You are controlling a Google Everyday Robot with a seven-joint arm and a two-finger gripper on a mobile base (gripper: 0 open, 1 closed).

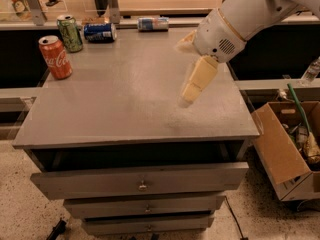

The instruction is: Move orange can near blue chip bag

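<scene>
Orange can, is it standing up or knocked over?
Upright: the orange can stands silver top up at the table's left. The gripper hangs over the right side.

The one camera sits high up in front of the grey metal chest of drawers (125,104) and looks down at a slant on its flat top and drawer fronts, from quite near. The cream-coloured gripper (194,81) hangs over the right side of that top
</scene>
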